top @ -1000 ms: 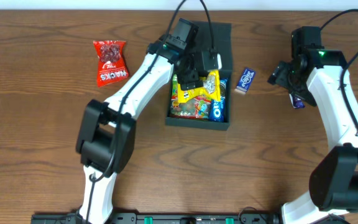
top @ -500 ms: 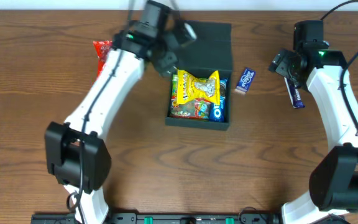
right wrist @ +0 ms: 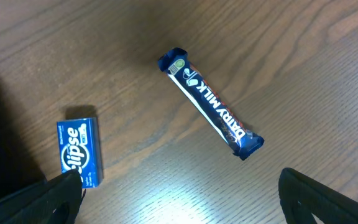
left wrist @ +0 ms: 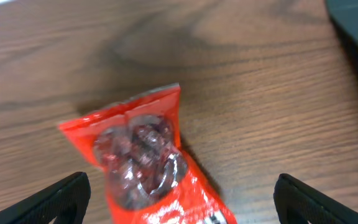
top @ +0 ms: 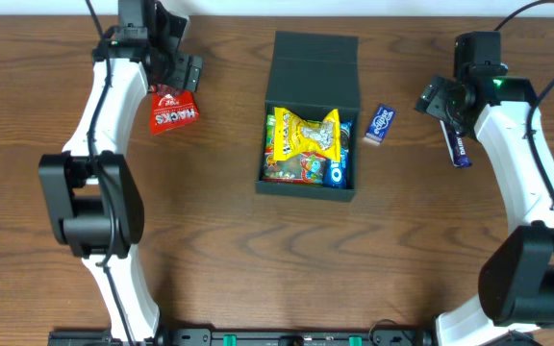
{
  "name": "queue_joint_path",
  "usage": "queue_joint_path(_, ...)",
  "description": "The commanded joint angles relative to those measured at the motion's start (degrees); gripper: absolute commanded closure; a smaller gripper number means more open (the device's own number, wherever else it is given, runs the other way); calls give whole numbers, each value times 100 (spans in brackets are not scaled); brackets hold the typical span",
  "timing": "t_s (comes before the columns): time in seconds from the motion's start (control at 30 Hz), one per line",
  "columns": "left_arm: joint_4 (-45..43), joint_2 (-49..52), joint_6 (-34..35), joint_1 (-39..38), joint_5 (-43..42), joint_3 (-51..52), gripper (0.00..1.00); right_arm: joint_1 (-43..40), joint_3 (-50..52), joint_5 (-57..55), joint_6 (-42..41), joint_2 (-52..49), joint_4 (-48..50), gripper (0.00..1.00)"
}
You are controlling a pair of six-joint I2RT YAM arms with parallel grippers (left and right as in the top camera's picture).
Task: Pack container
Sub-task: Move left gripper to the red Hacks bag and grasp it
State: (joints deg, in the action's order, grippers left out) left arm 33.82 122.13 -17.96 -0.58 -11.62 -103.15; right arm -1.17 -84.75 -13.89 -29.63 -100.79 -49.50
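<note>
Three snacks lie loose on the desk [top: 258, 259] as my left claw [left wrist: 182, 199], spread wide, hovers over the red packet [left wrist: 145, 162]; the container [top: 308, 190] sits open mid-desk, crowded. A shallow pinch could let the slick packet slip.

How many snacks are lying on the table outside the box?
3. A red packet lies left of the box. A small blue gum pack lies just right of the box. A chocolate bar lies farther right. More could be hidden under the arms.
</note>
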Motion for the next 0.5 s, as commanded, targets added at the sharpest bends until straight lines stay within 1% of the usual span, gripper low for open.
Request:
queue_joint_path(0.0,-85,428,210,22,142,-13,5,-35,11,59,55,83,-20,1)
queue_joint_path(0.17,-223,881,977,35,793,-13,5,-35,11,87,55,83,-24,1)
queue_joint_path(0.3,-308,1029,1572,68,927,-13,5,-35,11,136,55,83,-28,1)
queue_joint_path(0.4,-348,1121,1692,70,925,-13,4,-35,11,284,28,83,-20,1)
queue_joint_path(0.43,-343,1150,1692,70,920,-13,16,-35,11,282,7,83,-22,1)
queue_joint_path(0.47,-337,1161,1694,70,918,-13,34,-35,11,282,7,83,-20,1)
